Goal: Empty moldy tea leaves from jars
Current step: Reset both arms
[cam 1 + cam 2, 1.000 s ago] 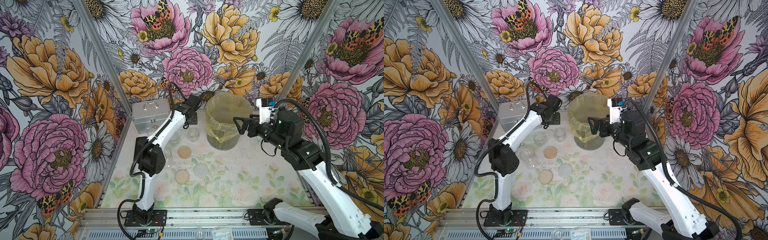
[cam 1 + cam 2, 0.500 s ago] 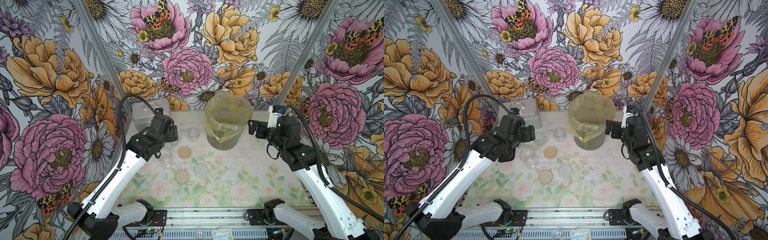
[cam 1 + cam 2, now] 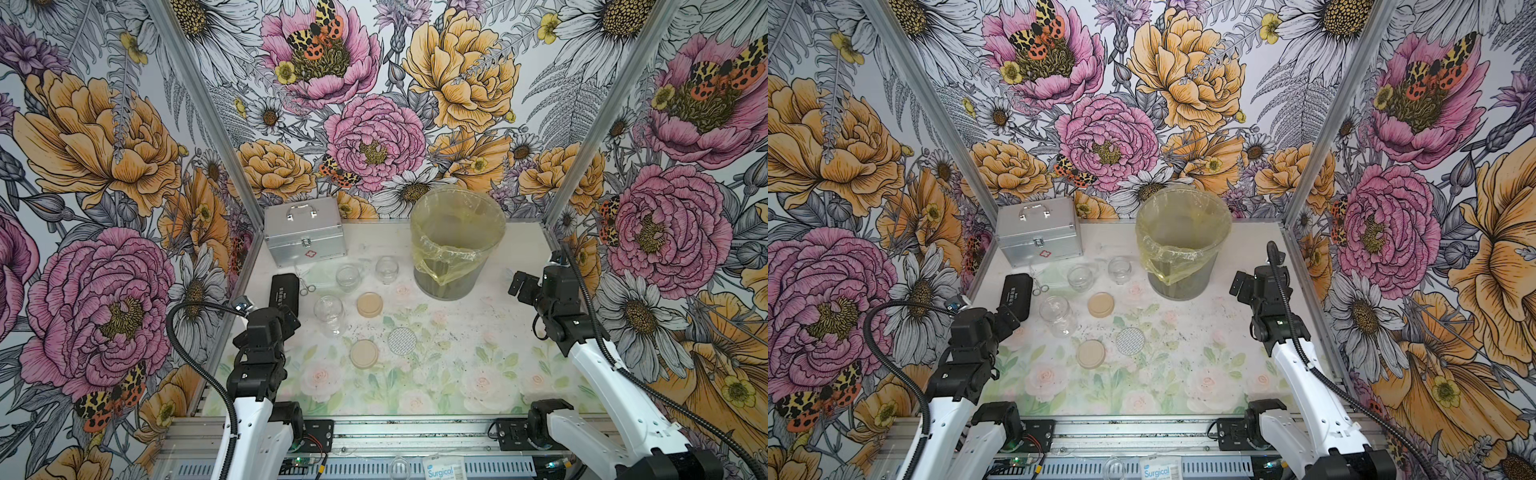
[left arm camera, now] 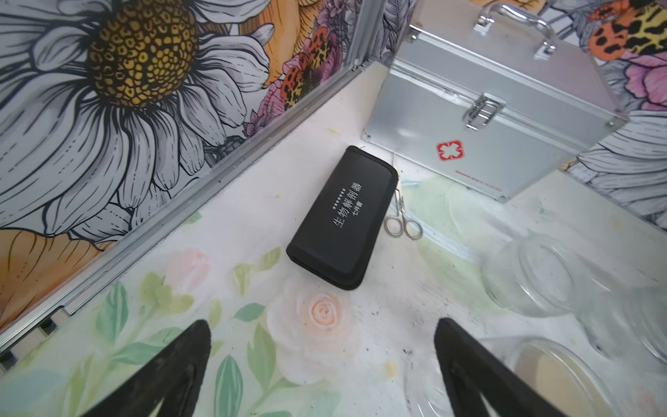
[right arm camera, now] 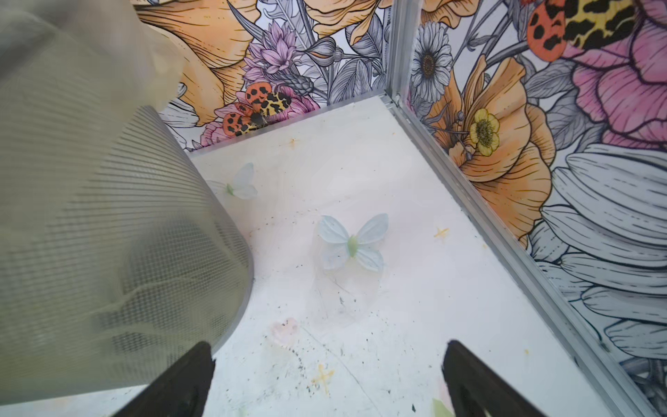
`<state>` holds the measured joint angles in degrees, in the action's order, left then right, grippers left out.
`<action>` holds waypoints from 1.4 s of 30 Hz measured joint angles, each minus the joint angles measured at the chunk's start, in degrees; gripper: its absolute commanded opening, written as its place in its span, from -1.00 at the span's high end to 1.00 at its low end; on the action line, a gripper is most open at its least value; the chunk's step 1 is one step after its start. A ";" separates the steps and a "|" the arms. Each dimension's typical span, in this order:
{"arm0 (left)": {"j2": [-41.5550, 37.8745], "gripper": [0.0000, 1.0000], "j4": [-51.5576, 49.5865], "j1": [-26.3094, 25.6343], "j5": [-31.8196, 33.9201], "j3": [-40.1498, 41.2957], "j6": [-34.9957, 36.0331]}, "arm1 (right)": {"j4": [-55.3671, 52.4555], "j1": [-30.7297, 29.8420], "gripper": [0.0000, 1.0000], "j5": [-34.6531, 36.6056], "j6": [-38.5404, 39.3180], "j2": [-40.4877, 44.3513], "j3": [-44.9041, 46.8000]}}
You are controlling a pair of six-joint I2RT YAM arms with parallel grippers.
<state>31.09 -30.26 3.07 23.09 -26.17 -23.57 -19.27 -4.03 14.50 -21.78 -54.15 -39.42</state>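
Left wrist view: my left claw (image 4: 321,325) has pulled back, spread wide and empty, leaving the jars (image 3: 329,309) lidless and clear mid-table. The tea leaves (image 3: 453,289) look dumped in the bin (image 3: 478,266); my right claw (image 3: 516,286), also apart, has retreated, so the job looks done.

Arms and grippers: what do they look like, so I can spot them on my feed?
The left arm and right arm have white lower links and black joints and wrists. A black corrugated cable loops off each wrist. The left gripper and right gripper have black, tapered fingers.
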 measured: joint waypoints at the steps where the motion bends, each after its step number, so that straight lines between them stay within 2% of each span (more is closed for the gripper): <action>1: 0.07 -0.98 2.69 0.59 0.46 1.84 0.26 | 2.49 0.00 -0.99 0.79 0.42 -0.15 2.67; 4: 1.75 -0.98 11.02 1.46 1.33 6.14 2.45 | 11.74 0.37 -1.00 2.97 2.40 -2.01 10.47; 8: 9.22 -0.97 26.27 1.57 0.79 11.41 5.01 | 26.18 1.05 -1.00 3.04 5.35 -10.32 17.62; 15: 23.47 -0.98 54.47 1.73 -6.84 18.93 10.91 | 41.18 1.66 -1.00 -0.22 11.41 -25.38 14.71; 21: 37.00 -0.98 74.71 1.99 -15.89 17.99 16.26 | 60.83 5.64 -0.99 -6.19 14.60 -31.56 16.70; 28: 59.49 -0.98 96.30 2.21 -20.90 14.49 18.03 | 65.33 7.06 -0.99 -10.34 15.41 -33.55 17.94; 34: 60.39 -0.98 99.19 3.69 -22.77 13.97 17.59 | 65.88 6.88 -1.00 -10.29 15.45 -33.55 17.94; 42: 58.73 -0.98 89.81 0.79 -23.63 5.33 20.26 | 65.90 6.62 -1.00 -10.27 15.47 -33.55 17.94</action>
<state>89.82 59.55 3.86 -0.54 -20.84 -3.31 46.63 2.59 4.23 -6.31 -87.70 -21.47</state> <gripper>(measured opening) 0.990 0.996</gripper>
